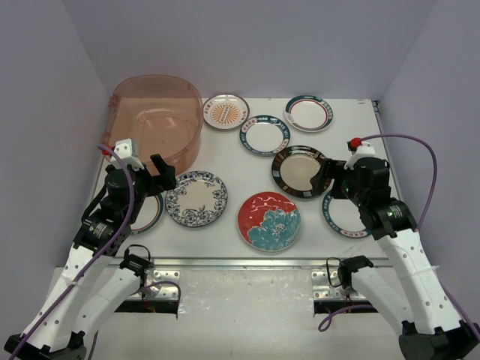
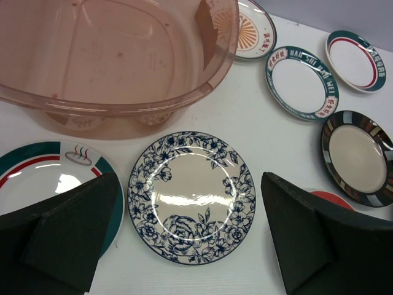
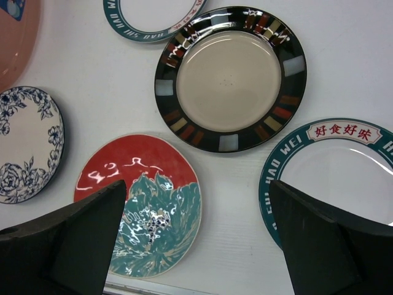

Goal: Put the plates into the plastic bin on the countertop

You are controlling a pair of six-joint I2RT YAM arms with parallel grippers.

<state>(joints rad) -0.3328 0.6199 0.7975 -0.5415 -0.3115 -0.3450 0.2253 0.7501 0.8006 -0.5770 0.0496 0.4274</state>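
Note:
Several plates lie flat on the white countertop [image 1: 232, 169]. My left gripper [image 2: 190, 184] hovers open over the blue floral plate [image 2: 191, 195], with a teal-and-red rimmed plate [image 2: 49, 172] partly under its left finger. The pinkish plastic bin [image 1: 154, 124] stands empty at the far left, just beyond that gripper. My right gripper [image 3: 198, 187] hangs open between the red-and-teal floral plate [image 3: 144, 206] and a teal-rimmed plate [image 3: 334, 172], near the shiny dark plate [image 3: 230, 77]. Neither gripper holds anything.
Farther back lie the orange sunburst plate [image 1: 226, 111], a teal-rimmed plate [image 1: 265, 135] and a teal-and-red rimmed plate [image 1: 308, 112]. A metal rail [image 1: 240, 262] runs along the front edge. Purple walls close in the sides and back.

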